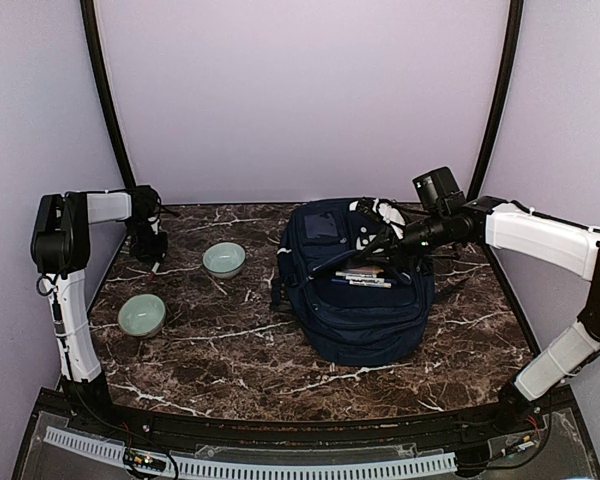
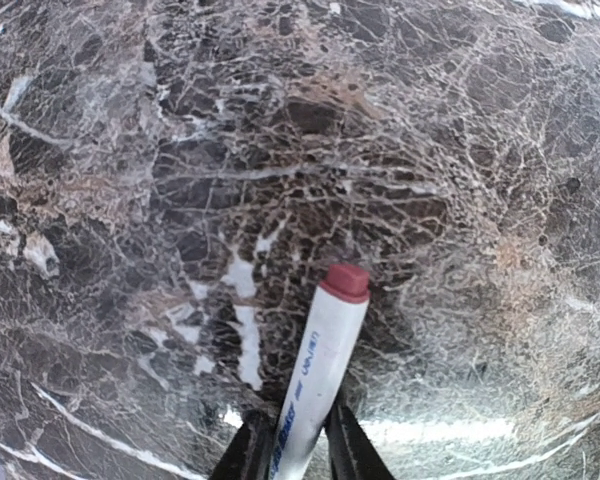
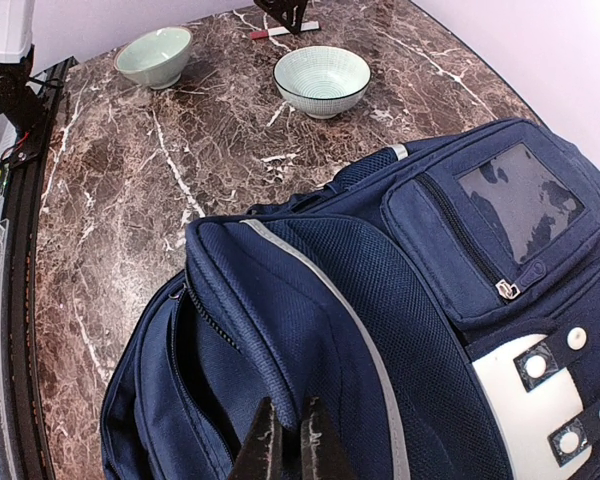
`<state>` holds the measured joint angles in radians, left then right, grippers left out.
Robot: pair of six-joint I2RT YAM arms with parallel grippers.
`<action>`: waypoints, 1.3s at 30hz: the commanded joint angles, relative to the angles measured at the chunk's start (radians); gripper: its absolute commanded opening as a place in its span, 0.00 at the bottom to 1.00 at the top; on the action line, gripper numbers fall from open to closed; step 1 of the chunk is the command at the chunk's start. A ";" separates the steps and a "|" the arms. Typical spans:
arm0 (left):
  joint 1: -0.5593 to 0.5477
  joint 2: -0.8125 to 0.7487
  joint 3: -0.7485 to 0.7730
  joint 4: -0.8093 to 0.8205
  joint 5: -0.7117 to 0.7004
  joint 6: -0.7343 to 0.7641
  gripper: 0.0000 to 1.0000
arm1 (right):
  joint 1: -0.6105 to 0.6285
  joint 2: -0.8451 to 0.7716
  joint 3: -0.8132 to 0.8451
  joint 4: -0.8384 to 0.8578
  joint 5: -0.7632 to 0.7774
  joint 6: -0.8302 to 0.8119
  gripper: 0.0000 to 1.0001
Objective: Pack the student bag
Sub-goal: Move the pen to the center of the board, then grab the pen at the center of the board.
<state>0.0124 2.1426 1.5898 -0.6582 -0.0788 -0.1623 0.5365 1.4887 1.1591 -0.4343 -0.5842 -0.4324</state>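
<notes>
Left wrist view, left gripper [image 2: 298, 452] part open around red-capped marker [image 2: 318, 360] at lower centre, right gripper [image 3: 288, 440] pinched narrowly on student bag [image 3: 320, 300].

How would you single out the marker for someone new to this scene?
Left of the bag, past the two bowls, near the table's far-left corner, the left gripper is about to close on the marker. It is a thin white stick with a red cap, unlike the round green bowls.
</notes>
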 commanded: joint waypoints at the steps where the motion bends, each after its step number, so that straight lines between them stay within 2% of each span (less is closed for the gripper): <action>1: -0.009 0.020 -0.054 -0.177 0.017 0.022 0.20 | 0.000 0.008 0.031 0.034 -0.038 0.002 0.00; 4: -0.015 0.020 -0.049 -0.199 -0.003 0.024 0.19 | 0.000 0.008 0.032 0.035 -0.035 0.001 0.00; 6: -0.019 0.020 -0.053 -0.223 0.001 0.015 0.25 | 0.000 0.008 0.031 0.034 -0.033 0.002 0.00; 8: -0.019 0.019 -0.069 -0.228 0.002 0.011 0.26 | 0.000 0.009 0.031 0.036 -0.033 0.004 0.00; 14: -0.020 0.034 -0.081 -0.220 0.023 0.019 0.16 | 0.000 0.018 0.034 0.033 -0.039 0.003 0.00; 24: -0.022 0.021 -0.051 -0.251 -0.050 0.010 0.05 | 0.000 0.010 0.034 0.033 -0.034 0.003 0.00; 28: -0.038 -0.075 -0.036 -0.257 -0.041 0.006 0.04 | 0.000 0.004 0.033 0.034 -0.030 0.005 0.00; 33: -0.109 -0.237 -0.044 -0.275 0.007 0.012 0.04 | 0.000 0.007 0.037 0.032 -0.043 0.009 0.00; 39: -0.297 -0.462 -0.056 -0.248 0.101 -0.003 0.04 | 0.000 0.016 0.039 0.030 -0.037 0.004 0.00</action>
<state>-0.1730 1.8660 1.5429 -0.8925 -0.0643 -0.1623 0.5365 1.5002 1.1610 -0.4351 -0.5884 -0.4324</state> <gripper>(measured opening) 0.113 0.034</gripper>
